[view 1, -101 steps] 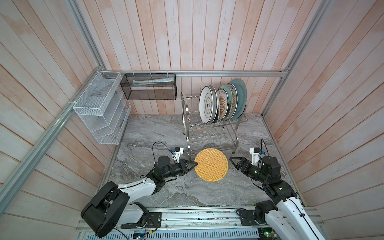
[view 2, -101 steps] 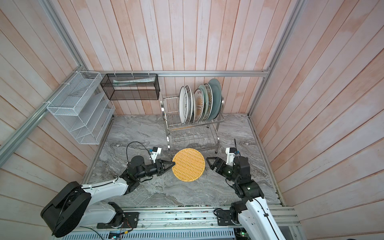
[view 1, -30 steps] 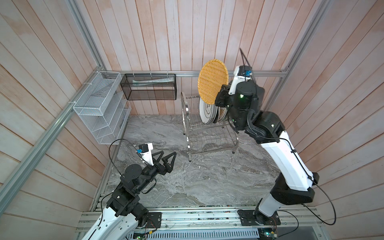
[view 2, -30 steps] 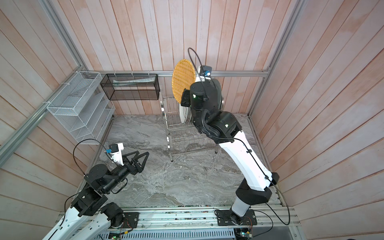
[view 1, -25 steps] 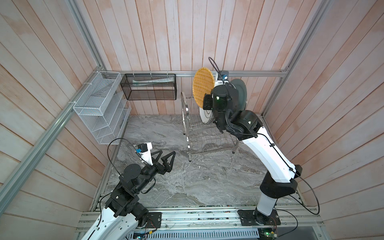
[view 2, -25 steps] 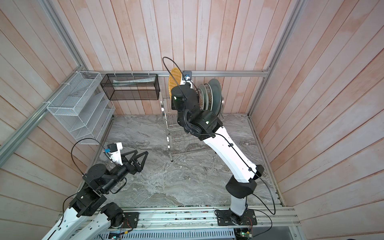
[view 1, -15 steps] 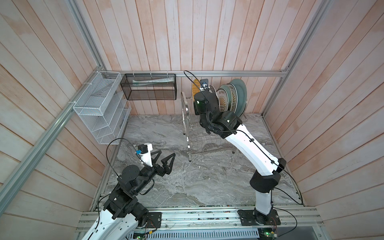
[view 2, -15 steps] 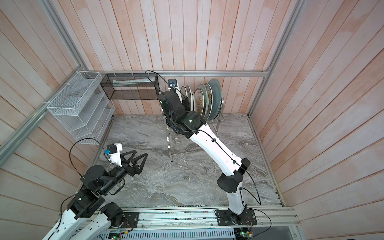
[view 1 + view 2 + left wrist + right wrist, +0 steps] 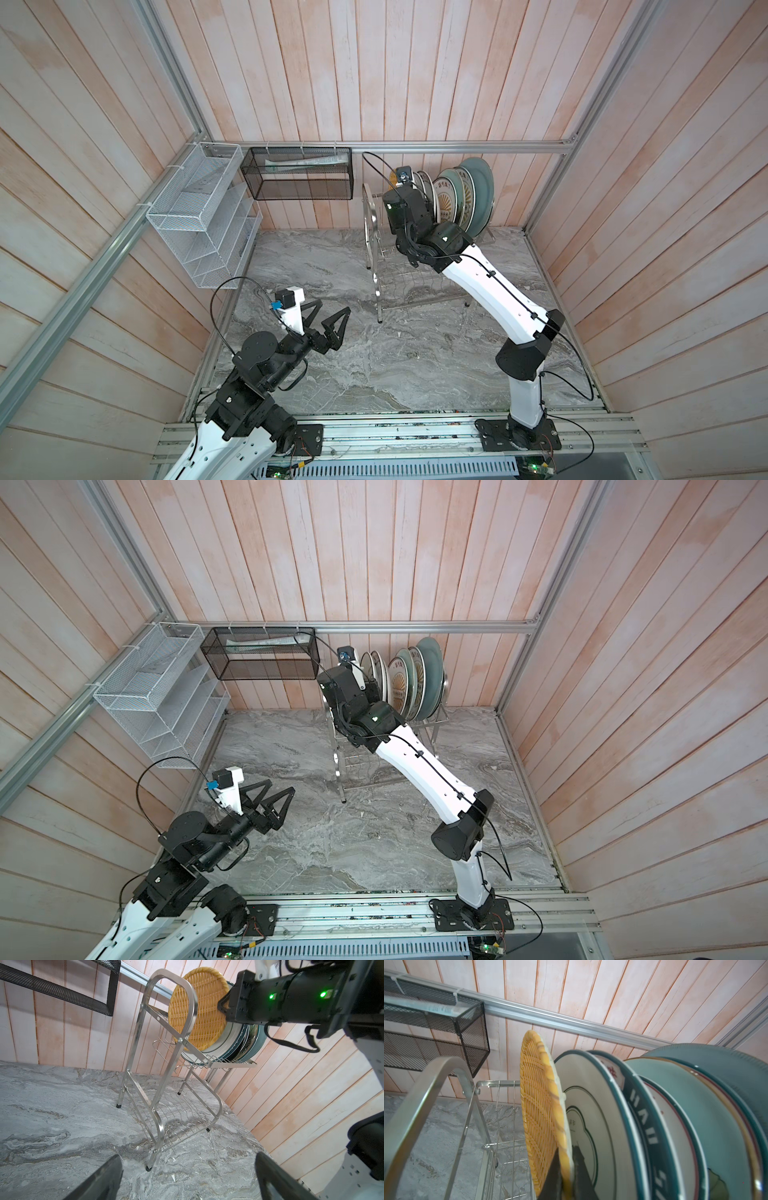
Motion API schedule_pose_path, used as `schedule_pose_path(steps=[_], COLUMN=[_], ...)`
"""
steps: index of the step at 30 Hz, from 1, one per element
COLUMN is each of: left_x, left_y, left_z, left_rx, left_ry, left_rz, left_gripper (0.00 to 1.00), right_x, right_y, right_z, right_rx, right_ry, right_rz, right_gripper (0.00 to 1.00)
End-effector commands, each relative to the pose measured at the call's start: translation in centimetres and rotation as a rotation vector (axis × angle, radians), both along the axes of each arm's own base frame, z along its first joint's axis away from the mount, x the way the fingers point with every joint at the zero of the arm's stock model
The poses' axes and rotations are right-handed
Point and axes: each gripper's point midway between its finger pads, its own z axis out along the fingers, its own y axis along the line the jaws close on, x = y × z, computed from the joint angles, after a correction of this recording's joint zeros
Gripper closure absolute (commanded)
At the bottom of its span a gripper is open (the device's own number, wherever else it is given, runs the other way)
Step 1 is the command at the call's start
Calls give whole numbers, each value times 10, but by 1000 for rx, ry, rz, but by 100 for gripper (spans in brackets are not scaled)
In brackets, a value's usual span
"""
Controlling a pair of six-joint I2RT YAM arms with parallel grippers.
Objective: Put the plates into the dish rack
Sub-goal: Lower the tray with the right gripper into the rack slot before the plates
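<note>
The right end effector is closed on the rim of the woven plate, one finger on each face, pinching the braided edge. We see the plate held upright on the upper tier of the rack, at the end of the row nearest the arched side frame. It stands just beside a white plate with a dark green rim. Whether its lower edge already sits between the prongs is hidden from us, so we cannot tell if it is seated.

We judge the woven plate to be light and fairly stiff, with a little give in the weave. Its rough surface should hold well in a thin pinch, and a knock would hardly harm it. The rim is the right place to take it, since the middle offers nothing to close on. The other plates in the row look ceramic: heavier, smooth and breakable. So we think the care here belongs to the neighbour, not to the thing we carry. A sideways nudge could tip the white plate against the rest.

The left end effector hangs wide open and empty above the tabletop, well apart from the rack.
</note>
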Motion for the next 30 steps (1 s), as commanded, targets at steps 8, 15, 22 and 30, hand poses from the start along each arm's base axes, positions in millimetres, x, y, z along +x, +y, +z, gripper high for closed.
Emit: schedule_pose_path(steps=[8,15,22,30], left_x=[5,8,8,7], left_y=[-6,-8,-9,-9], left_z=[-12,-15,-19,-22], left_rx=[21,25,29,36], left_ry=[14,19,21,23], left_rz=[-15,-19,-22,-28], left_gripper=[0,0,0,0], right_x=[-10,-16,-26,-31], right_y=[-10,-13,-11,0], right_z=[0,4,-14,-10], right_rx=[85,94,77,50], right_ry=[24,41,96,68], right_rz=[-11,-33,-49,-58], right_gripper=[100,100,100,100])
